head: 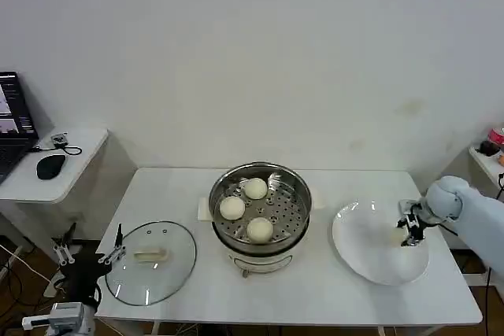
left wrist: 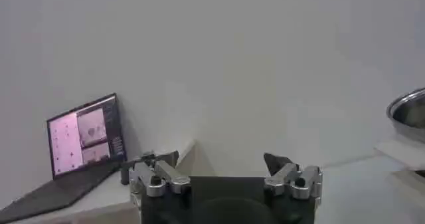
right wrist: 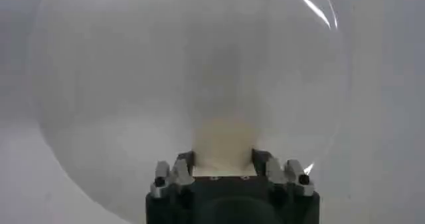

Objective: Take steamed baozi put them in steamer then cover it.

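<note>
Table: steamer at centre, lid off, 3 baozi on its perforated tray. Glass lid flat on table, robot's left of steamer. Plate to the right. R gripper down over plate, fingers closed on 4th baozi. L gripper parked off table's left edge near lid, fingers wide apart, holding nothing.

The right arm is extended in from the right edge of the head view, its wrist bent downward. The right gripper is lowered, and its fingers are closed against a pale rounded bun. The left gripper is held high at the robot's left side, its fingers spread wide apart.
</note>
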Controlling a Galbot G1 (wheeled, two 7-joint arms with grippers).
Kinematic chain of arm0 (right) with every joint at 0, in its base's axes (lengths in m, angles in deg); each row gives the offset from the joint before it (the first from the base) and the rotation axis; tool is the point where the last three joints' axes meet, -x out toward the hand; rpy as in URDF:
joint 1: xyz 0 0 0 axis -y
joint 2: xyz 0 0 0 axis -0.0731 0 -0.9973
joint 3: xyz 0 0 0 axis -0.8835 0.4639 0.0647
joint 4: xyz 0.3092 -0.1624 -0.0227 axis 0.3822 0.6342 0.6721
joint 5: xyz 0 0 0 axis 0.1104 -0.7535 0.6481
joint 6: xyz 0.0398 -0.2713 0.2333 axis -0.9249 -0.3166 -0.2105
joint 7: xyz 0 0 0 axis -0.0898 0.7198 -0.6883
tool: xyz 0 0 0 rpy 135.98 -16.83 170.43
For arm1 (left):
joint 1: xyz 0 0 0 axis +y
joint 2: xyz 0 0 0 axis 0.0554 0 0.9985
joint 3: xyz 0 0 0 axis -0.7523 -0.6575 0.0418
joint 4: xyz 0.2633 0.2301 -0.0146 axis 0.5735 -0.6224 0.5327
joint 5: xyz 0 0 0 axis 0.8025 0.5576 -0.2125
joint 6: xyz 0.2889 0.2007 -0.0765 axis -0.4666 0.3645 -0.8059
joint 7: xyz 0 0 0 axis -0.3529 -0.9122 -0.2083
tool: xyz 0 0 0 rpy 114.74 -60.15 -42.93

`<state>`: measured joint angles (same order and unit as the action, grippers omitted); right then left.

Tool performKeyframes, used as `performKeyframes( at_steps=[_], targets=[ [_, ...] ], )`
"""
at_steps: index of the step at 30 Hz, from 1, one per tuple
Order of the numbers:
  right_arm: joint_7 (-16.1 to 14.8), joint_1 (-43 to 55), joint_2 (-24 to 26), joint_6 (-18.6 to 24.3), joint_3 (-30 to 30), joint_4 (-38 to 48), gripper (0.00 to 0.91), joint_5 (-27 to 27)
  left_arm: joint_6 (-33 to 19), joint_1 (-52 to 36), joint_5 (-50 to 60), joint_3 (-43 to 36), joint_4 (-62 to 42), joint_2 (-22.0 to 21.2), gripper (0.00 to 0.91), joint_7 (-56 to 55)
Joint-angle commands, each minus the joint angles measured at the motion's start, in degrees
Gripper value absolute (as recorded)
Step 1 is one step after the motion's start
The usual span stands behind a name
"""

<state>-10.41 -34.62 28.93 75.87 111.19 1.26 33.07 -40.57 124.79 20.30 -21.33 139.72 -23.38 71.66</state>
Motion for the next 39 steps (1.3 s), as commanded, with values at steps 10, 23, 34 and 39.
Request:
performKeyframes(
  at_steps=[10,23,34,39],
  targets=[
    [-2.38,20.2,5.55,-4.37,7.62,-13.67,0.584,8.59,0.05,-0.21,0.18,-0.14,0.78,-0.12,0.907,-0.07],
    [0.3,43.79,-3.42,-12.46,23.99,-26.66,0.595,22.96,0.14,-0.45,0.56,0.25,1.59,-0.02,0.907,0.0],
    [11.34,43.34,-17.68,-24.55,30.16,-27.1,0.605,36.22,0.01,-0.3,0.65,0.86,1.79,-0.88,0.907,-0.01],
    [14.82,39.67,-19.46,-27.73,32.09,-26.43,0.605,38.64,0.01,-0.1,0.72,1.07,2.11,-1.25,0.907,-0.06]
  ],
)
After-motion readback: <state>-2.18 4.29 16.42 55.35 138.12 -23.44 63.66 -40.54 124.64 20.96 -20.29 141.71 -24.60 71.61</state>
